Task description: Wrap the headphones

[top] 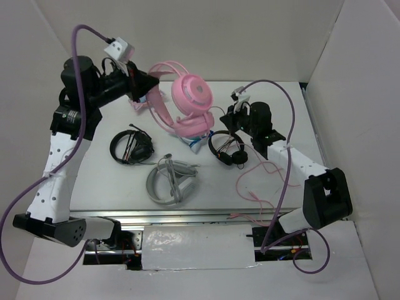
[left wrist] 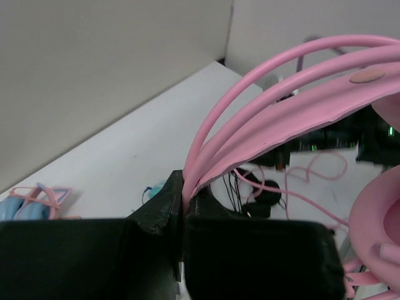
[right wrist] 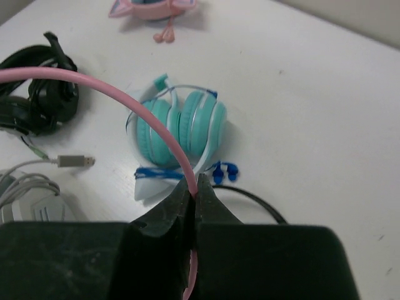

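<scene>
The large pink headphones (top: 190, 100) are lifted at the back of the table, cups hanging to the right. My left gripper (top: 154, 81) is shut on their headband (left wrist: 281, 106), which rises out of the closed jaws (left wrist: 185, 187); one padded cup (left wrist: 381, 219) shows at the right edge of the left wrist view. Just right of the cups, my right gripper (top: 224, 127) is shut on the thin pink cable (right wrist: 112, 87), which runs through the jaws (right wrist: 194, 187) and arcs away to the left. More of the cable (top: 265, 167) lies in loose loops on the table near the right arm.
Teal headphones (right wrist: 181, 128) with blue earbuds lie left of the right gripper. A black on-ear pair (top: 226, 150) lies in the middle, a black headset (top: 131, 147) to the left and grey headphones (top: 172, 181) in front. A small pink-and-blue pair (left wrist: 31, 203) lies behind. White walls enclose the table.
</scene>
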You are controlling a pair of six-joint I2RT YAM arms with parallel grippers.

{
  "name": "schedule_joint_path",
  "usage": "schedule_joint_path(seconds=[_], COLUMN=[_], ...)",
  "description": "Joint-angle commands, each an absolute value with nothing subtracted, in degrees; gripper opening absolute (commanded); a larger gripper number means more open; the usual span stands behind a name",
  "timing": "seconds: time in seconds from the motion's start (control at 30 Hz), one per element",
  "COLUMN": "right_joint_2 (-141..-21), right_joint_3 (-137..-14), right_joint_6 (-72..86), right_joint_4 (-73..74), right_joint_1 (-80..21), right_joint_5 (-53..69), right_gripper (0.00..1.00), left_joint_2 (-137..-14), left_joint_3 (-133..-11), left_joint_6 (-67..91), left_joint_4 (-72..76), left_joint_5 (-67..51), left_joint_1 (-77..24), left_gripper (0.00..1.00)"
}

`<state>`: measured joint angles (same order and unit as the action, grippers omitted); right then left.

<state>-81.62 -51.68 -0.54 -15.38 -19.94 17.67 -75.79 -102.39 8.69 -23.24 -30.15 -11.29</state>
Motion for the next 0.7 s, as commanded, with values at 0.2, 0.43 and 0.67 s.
schedule_joint_path(seconds=[0.2, 0.43, 0.67], right_joint_2=[-83.6, -82.9, -84.8], right_joint_3=[-71.2, -80.4, -88.1], right_joint_6=[-6.1, -8.2, -11.4], right_joint_4=[-2.3, 6.8, 13.7], right_joint_1=[-18.5, -21.3, -24.2], right_joint_5=[3.5, -6.9, -12.6], right_gripper=[0.00, 0.00, 0.00], left_joint_2=[-72.0, -79.9, -87.1], left_joint_3=[-89.5, -89.0, -90.6], left_joint_6=[-1.6, -8.4, -11.6], left_joint_4=[-13.6, -14.8, -16.8], left_joint_5=[-24.6, -6.4, 6.2], left_joint_1=[-22.4, -30.7, -36.0], left_gripper=[0.00, 0.00, 0.00])
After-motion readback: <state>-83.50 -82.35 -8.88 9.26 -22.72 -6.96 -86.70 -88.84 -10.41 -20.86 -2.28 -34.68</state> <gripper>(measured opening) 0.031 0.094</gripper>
